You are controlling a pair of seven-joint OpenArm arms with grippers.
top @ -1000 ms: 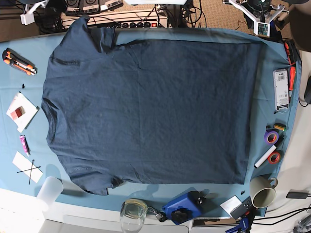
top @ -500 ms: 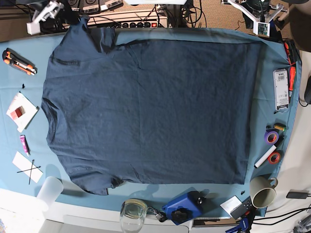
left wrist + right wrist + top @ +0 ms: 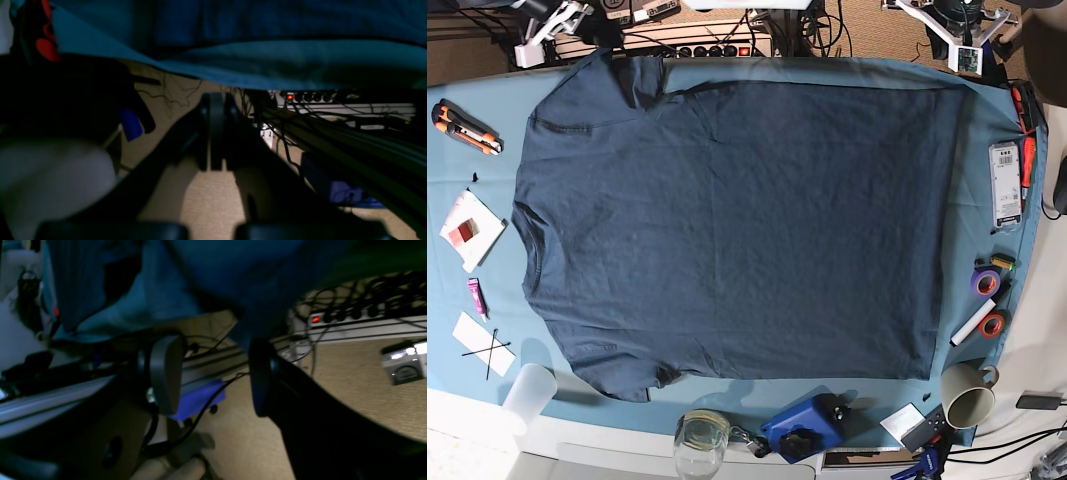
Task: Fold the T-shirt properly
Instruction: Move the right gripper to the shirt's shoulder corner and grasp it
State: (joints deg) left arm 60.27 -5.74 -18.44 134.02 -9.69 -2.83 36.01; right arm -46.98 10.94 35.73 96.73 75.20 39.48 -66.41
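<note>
The dark navy T-shirt (image 3: 737, 220) lies spread flat on the teal tablecloth (image 3: 487, 180), collar to the left and hem to the right. My right gripper (image 3: 547, 35) hovers past the table's far edge by the far sleeve. In the right wrist view the right gripper (image 3: 213, 373) is open, its pads (image 3: 165, 373) empty, with the T-shirt's sleeve edge (image 3: 247, 280) hanging just above. My left gripper (image 3: 967, 50) sits beyond the far right corner. In the left wrist view the left gripper (image 3: 213, 126) is shut on nothing, below the tablecloth edge (image 3: 300, 63).
An orange utility knife (image 3: 465, 127), white cards (image 3: 472, 228) and a plastic cup (image 3: 527, 395) line the left side. A glass jar (image 3: 700, 438), blue device (image 3: 802, 425) and mug (image 3: 967, 395) stand along the near edge. Tape rolls (image 3: 984, 282) and a remote (image 3: 1005, 185) lie right.
My right gripper has moved right along the far edge toward the sleeve, and its jaws have opened. The T-shirt and the left arm have not moved.
</note>
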